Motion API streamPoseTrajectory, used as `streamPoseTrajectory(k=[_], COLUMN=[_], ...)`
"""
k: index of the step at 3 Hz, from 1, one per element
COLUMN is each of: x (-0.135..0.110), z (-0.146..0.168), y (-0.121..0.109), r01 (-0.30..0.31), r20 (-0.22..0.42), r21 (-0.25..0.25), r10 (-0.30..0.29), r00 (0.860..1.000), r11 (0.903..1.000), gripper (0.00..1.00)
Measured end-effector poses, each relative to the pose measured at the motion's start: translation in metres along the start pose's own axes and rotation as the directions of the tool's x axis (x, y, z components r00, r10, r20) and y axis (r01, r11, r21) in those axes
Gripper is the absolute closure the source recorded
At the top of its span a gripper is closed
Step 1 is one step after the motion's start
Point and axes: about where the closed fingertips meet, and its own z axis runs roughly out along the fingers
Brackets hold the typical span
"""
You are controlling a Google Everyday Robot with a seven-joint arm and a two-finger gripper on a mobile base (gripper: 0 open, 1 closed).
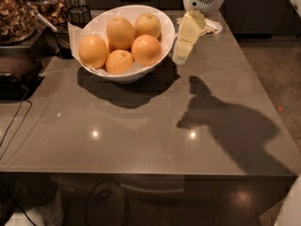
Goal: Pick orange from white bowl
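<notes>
A large, deep, glossy white bowl (127, 75) with a flared rim and a white paper lining stands towards the back left of a smooth grey-brown table (141, 140). It holds five round oranges. The robot's cream-coloured gripper (181, 55) hangs from a white arm housing at the top of the view. It slants down and to the left, and its tip is just beside the bowl's right rim, outside the bowl. The jaws are open. Nothing shows in their hold, and all five oranges lie in the bowl.

The step in hand appears to be the approach, with no orange grasped yet. To do it well, the gripper should probably rise over the rim, not push against it, since a glossy bowl is likely to slide. The nearest orange (146, 49), at the front right of the pile, looks the easiest to take. The jaws need to stay open wider than the fruit and then close across its middle, clear of its neighbours and the paper. A straight upward lift should keep the rest from rolling.

Counted:
- one bowl
- five oranges
- one gripper
- one crumpled white paper napkin (211, 26) behind the gripper
- two glass jars of brown nuts (14, 13) at the far left
- one black mesh cup (79, 14) behind the bowl
</notes>
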Motion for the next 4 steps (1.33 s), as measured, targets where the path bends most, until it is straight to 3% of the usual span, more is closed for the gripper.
streamPoseTrajectory(k=[1,2,3,4], x=[-0.024,-0.052,-0.094,-0.109], z=[-0.002,0.0,0.013,0.02], y=[-0.012,-0.025,-0.035,-0.042], r01=[0.024,0.062,0.14,0.15], r20=[0.053,0.066,0.101,0.12], r21=[0.039,0.05,0.047,0.058], r10=[-0.026,-0.065,-0.144,-0.156], r00=[0.998,0.996,0.984,0.98], r11=[0.999,0.9968,0.9891,0.987], gripper=[0.0,0.0,0.0,0.0])
